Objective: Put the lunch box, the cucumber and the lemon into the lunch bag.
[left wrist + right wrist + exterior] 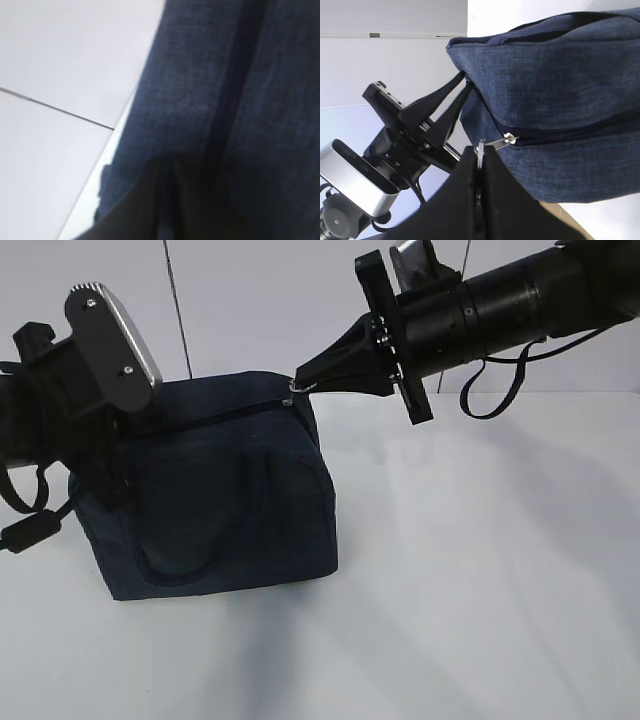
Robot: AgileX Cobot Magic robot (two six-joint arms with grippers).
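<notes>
The dark navy lunch bag stands on the white table, left of middle. Its zipper looks closed along the length that shows. My right gripper is shut on the metal ring pull at the bag's top right corner. My left gripper is at the bag's opposite end, its two fingers closed on the fabric at the top corner. The left wrist view shows blurred navy fabric close up. The lunch box, the cucumber and the lemon are out of view.
One loop handle hangs down the bag's front side. The left arm's cable hangs at the far left. A white wall stands behind the table.
</notes>
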